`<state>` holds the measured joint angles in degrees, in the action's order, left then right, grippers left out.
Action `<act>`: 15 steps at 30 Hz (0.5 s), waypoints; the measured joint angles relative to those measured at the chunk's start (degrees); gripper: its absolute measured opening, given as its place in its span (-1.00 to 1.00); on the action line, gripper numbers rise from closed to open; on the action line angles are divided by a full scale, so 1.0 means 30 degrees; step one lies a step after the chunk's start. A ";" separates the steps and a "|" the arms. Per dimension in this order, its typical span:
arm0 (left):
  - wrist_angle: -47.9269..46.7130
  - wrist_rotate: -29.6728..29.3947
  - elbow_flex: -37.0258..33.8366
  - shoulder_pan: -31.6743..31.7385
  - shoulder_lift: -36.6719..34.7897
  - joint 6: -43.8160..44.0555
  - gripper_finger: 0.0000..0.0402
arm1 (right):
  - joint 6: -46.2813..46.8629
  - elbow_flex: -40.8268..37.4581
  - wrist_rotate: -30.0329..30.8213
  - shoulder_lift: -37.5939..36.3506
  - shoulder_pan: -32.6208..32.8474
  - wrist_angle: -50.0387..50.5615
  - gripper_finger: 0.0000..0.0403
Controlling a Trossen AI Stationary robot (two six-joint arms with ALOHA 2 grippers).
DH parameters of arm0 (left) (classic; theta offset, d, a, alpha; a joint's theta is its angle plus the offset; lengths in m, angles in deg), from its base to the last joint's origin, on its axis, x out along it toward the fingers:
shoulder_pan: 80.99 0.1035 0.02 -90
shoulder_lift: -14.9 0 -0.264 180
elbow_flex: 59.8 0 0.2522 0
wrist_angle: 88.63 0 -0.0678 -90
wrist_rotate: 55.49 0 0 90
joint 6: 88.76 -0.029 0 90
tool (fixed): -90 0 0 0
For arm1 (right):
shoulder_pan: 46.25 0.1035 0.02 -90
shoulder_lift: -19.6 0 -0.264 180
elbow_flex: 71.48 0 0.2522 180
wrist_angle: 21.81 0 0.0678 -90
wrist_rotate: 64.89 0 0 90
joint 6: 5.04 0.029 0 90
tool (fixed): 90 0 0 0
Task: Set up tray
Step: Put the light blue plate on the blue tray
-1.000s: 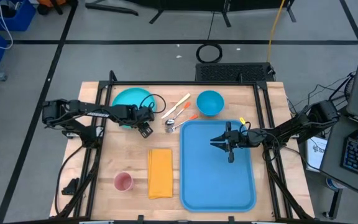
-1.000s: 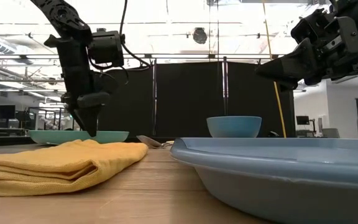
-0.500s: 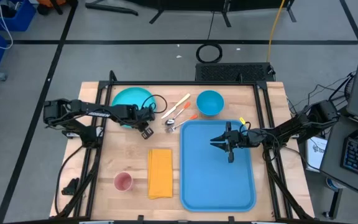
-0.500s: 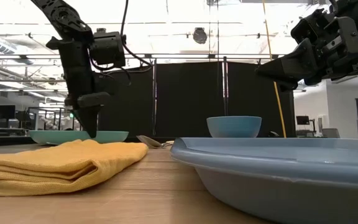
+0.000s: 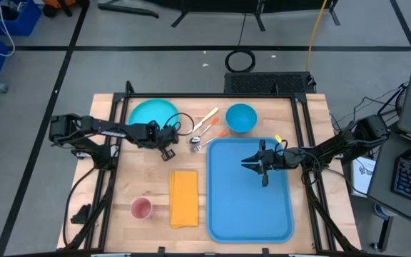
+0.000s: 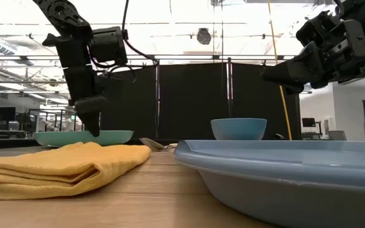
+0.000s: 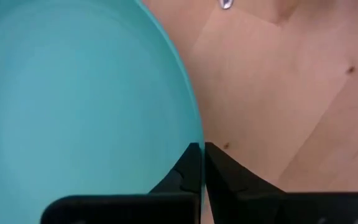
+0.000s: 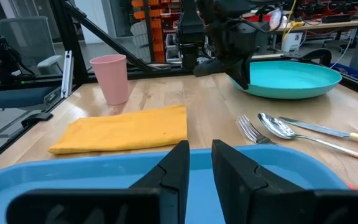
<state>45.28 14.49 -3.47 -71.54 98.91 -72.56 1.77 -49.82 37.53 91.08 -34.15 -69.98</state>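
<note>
Left gripper [image 7: 202, 163] now pinched shut on near rim of round, smooth turquoise plastic plate [image 5: 151, 113]; a second ago fingers still stood apart over that edge. Low view: plate edge [image 6: 84, 137] lifted slightly compared with before. Taken to mean grasp made, plate ready for carrying over.

Large flat blue plastic tray [image 5: 223, 207], rounded corners, low raised rim, lay well off to the side of left gripper, past the cutlery, bare of items. Right gripper [image 5: 263, 165] hung above tray, fingers [image 8: 174, 167] narrowly parted, holding nothing, unchanged.

Noted near plate: metal fork and spoon [image 8: 277, 126] with orange handles, glossy blue bowl [image 5: 240, 118]. Nearer table edge: folded yellow-orange cloth napkin [image 5: 184, 198], soft weave; matte pink plastic cup [image 5: 142, 208]. Light wooden tabletop [image 7: 278, 99], visible grain.
</note>
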 joint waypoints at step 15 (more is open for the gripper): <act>0.0158 -0.1375 0.1269 -0.3093 0.0000 -0.0302 -0.97 | 0.0000 0.0000 0.0446 0.0000 -0.0022 0.0020 -0.71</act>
<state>45.76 10.37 0.34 -80.82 98.91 -73.47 1.77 -49.82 38.87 91.08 -34.22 -69.92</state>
